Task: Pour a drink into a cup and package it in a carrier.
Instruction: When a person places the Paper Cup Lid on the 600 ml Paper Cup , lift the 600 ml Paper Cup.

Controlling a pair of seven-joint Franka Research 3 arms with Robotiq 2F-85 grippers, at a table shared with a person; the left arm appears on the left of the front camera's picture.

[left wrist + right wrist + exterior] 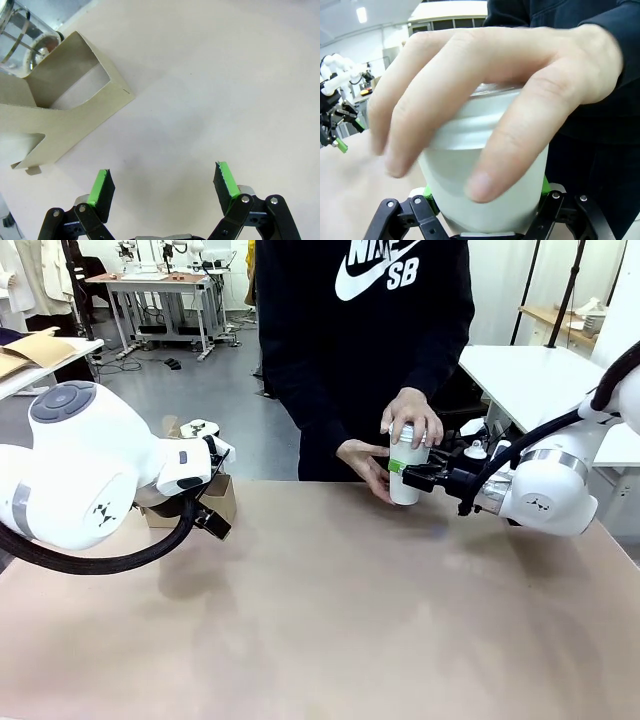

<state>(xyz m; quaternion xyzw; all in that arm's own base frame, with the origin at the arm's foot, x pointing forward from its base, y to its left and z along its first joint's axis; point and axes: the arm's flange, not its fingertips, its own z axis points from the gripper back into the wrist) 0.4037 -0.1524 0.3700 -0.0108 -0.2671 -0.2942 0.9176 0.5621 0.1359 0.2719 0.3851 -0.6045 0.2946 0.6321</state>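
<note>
At left, the left gripper (164,180) hangs spread and empty over the bench (330,620), beside the carrier (65,115). At right, the right gripper (410,478) pinches the cup (400,493) while a person's hand (411,420) presses its lid (462,132). Likely next: carry the cup across and lower it upright into a carrier hole.

The cup (450,185) between the right gripper's (486,192) black jaws is plain white (green pads show at either side). Ahead-left of the left gripper's (162,172) green-tipped jaws, the carrier (70,110) is plain tan cardboard.
</note>
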